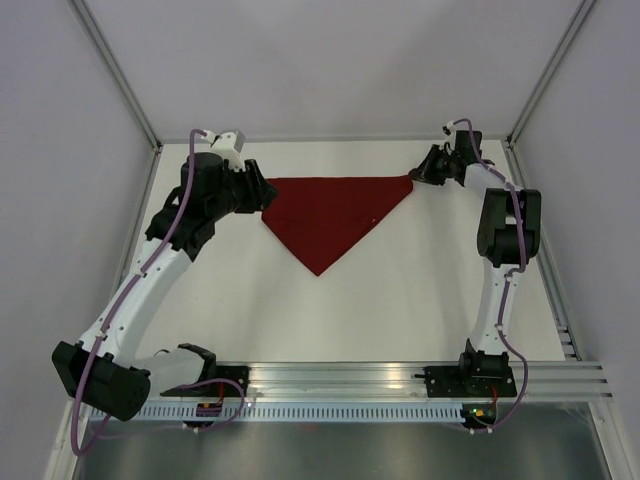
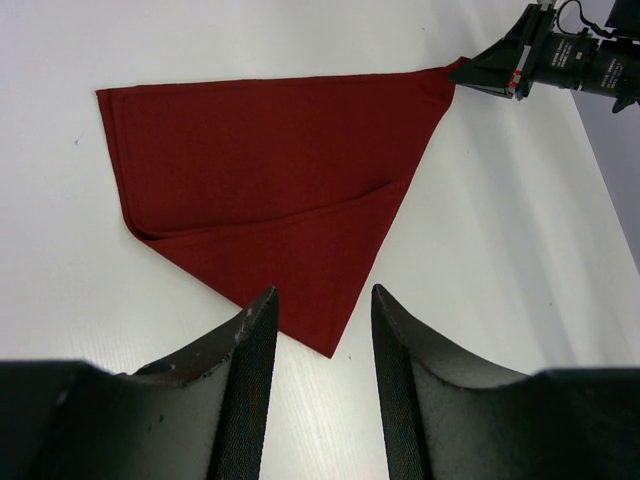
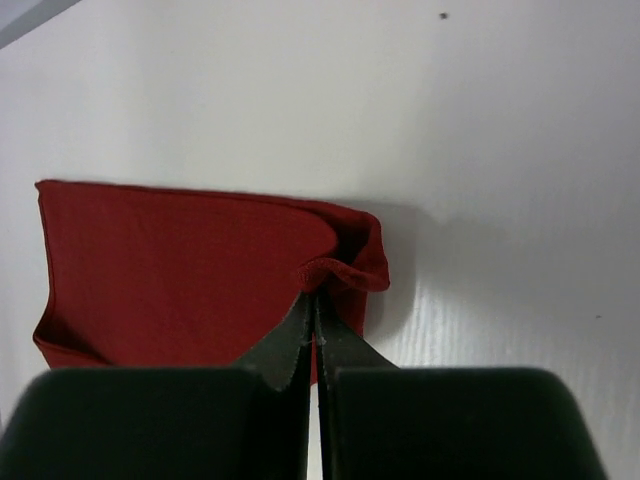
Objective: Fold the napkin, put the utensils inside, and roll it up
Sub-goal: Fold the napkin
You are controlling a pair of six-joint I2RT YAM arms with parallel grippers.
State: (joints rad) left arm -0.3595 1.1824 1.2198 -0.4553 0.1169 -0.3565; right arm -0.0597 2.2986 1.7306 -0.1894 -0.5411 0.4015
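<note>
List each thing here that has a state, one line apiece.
napkin: folded into a triangle, lying flat on the table, its right corner bunched up and pinched.
right gripper: shut on that corner of the napkin.
left gripper: open, jaws apart high above the table, nothing clamped.

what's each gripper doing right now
left gripper: open, holding nothing
right gripper: closed on a corner of the napkin
</note>
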